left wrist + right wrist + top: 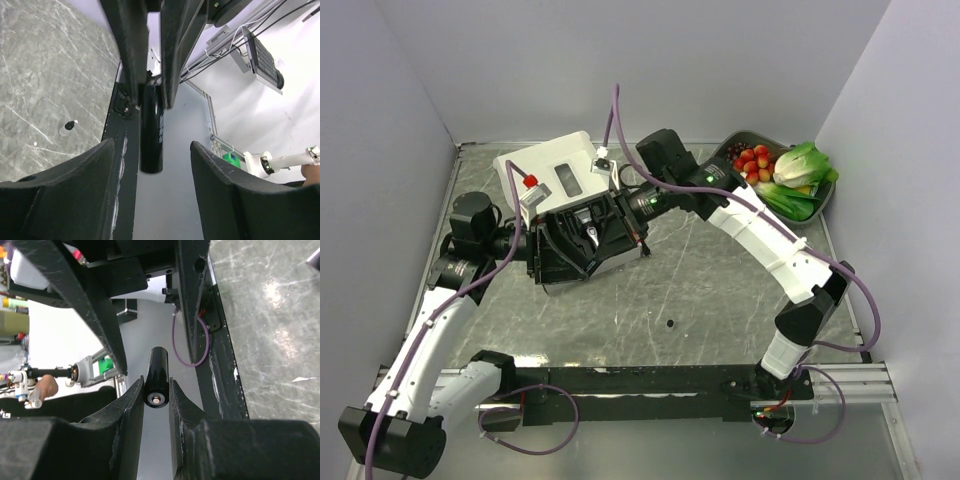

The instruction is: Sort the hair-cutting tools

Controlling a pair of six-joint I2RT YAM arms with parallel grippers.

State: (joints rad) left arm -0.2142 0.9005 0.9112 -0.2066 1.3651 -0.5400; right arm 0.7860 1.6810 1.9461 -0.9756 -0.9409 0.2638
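The slim black hair clipper (158, 374) is held in the air between my right gripper's fingers; its round butt end faces the right wrist camera. My right gripper (155, 385) is shut on it over the black moulded tray (560, 262) at the table's left centre. In the left wrist view the clipper (151, 135) hangs from those fingers, and my left gripper (151, 146) is open, one finger either side of its lower end without touching. In the top view the clipper (592, 233) lies between both grippers. One tiny bit (670, 323) lies on the table (67, 127).
The white case's open lid lies behind the tray. A dark bowl (735, 148) with green vegetables and red fruit stands at the back right. Grey walls enclose the left, back and right. A black rail (650, 380) runs along the near edge.
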